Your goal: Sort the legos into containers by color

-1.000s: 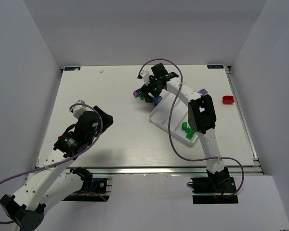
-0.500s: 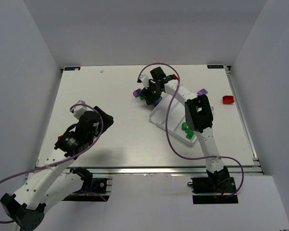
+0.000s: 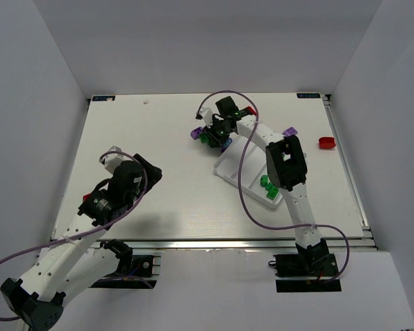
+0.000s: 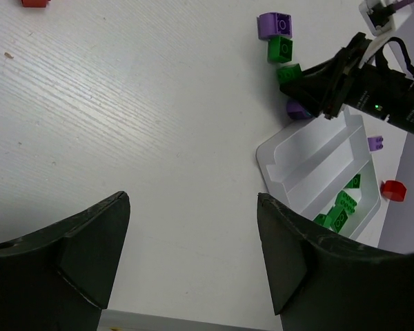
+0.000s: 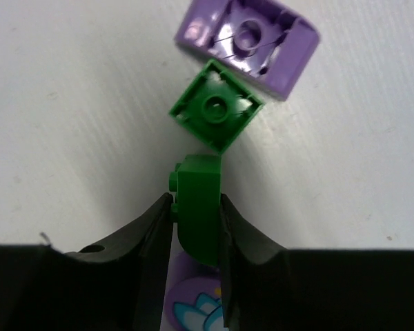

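Right gripper (image 5: pixel 196 207): at the far middle of the table (image 3: pixel 159 138), just off the far left end of the white tray (image 3: pixel 231 165). Jaws clenched on a green lego (image 5: pixel 200 176) stood on edge, studs to the left in the wrist view. Just beyond it, a second green lego (image 5: pixel 217 114) lying hollow side up. Past that, a purple lego (image 5: pixel 252 41), also hollow side up. Several green legos (image 3: pixel 267 186) in an outer compartment at the tray's near right end. Small purple piece (image 3: pixel 288 132) on the table right of the tray, and a red lego (image 3: pixel 326 143) farther right. Left gripper (image 4: pixel 193 255): released, nothing between its fingers, hovering over bare table at the near left.
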You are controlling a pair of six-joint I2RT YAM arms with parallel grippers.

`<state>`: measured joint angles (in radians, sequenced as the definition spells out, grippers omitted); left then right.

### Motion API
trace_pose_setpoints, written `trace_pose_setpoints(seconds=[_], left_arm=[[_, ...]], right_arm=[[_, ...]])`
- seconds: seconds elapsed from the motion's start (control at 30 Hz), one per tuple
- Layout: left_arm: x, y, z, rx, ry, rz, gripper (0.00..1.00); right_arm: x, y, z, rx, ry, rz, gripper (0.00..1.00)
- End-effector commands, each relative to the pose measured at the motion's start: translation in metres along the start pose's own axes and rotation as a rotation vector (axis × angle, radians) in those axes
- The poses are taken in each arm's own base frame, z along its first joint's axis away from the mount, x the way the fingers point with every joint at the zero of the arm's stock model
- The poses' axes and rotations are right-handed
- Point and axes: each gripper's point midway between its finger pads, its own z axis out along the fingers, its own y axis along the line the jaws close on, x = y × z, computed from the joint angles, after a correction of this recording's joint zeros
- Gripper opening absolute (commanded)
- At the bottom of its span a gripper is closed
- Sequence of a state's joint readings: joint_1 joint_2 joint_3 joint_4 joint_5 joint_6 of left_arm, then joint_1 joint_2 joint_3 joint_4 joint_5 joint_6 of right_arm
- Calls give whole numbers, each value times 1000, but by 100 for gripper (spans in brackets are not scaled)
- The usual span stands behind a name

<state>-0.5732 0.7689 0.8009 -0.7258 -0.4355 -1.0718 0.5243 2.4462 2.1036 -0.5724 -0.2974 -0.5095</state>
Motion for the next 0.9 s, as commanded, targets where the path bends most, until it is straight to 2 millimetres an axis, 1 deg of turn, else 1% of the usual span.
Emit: trace_pose_setpoints(seconds=[0.0,0.03,0.07,0.1,0.13,0.17,0.2,0.27,0.3,0.37,0.4,0.43,0.47,0.5,0.53,0.57,0.6,0.63,0.67,0.7,0.73,0.77,0.83,0.87], left_arm=[[2,8,3,-32,-3,-10,84],[2,9,3,-42,-4,-24,84],[4,14,4,-70,1,-26,84],[3,18,4,-99,-6,-32,85],[7,26,7,-149,6,-37,86],[8,30,8,-173,8,-38,88],[8,31,8,-192,7,-37,90],[9,33,11,-227,20,-24,92],[9,33,11,-235,24,-20,97],[9,31,13,-235,27,-11,98],[9,31,13,-232,25,-7,98],[10,30,14,-224,27,-8,98],[11,31,15,-221,27,-5,98],[11,32,15,-218,27,-6,98],[13,32,16,-212,35,-6,98],[15,32,17,-207,37,-8,98],[15,33,18,-205,38,-9,98],[17,33,19,-203,42,-7,98],[18,33,21,-199,49,-10,98],[19,33,22,-199,51,-7,98],[19,31,24,-191,52,-7,98],[21,30,25,-190,60,-4,98],[21,28,28,-183,63,5,98],[21,26,28,-179,68,6,98]], right_arm=[[-59,13,-51,-20,-174,-87,6],[-63,17,-57,-30,-191,-93,3],[-69,23,-65,-52,-216,-101,0],[-77,28,-82,-57,-243,-111,0],[-83,34,-91,-78,-265,-118,0],[-87,38,-100,-81,-279,-126,0],[-90,44,-117,-84,-292,-134,0],[-89,49,-136,-99,-307,-142,0],[-85,56,-152,-107,-302,-135,0],[-72,53,-169,-111,-289,-113,0],[-69,55,-184,-111,-291,-107,0],[-46,60,-185,-141,-238,-78,0],[-31,55,-193,-143,-218,-50,0],[-21,55,-204,-136,-204,-37,0],[6,61,-203,-162,-142,2,0],[25,53,-210,-141,-118,42,0],[35,53,-220,-124,-109,55,0],[48,53,-224,-114,-90,72,0],[78,51,-223,-98,-40,107,0],[85,51,-233,-62,-40,102,0],[96,52,-235,-45,-25,107,0],[114,50,-238,-6,-3,119,0],[131,46,-241,40,26,139,2],[138,48,-239,49,34,153,4]])
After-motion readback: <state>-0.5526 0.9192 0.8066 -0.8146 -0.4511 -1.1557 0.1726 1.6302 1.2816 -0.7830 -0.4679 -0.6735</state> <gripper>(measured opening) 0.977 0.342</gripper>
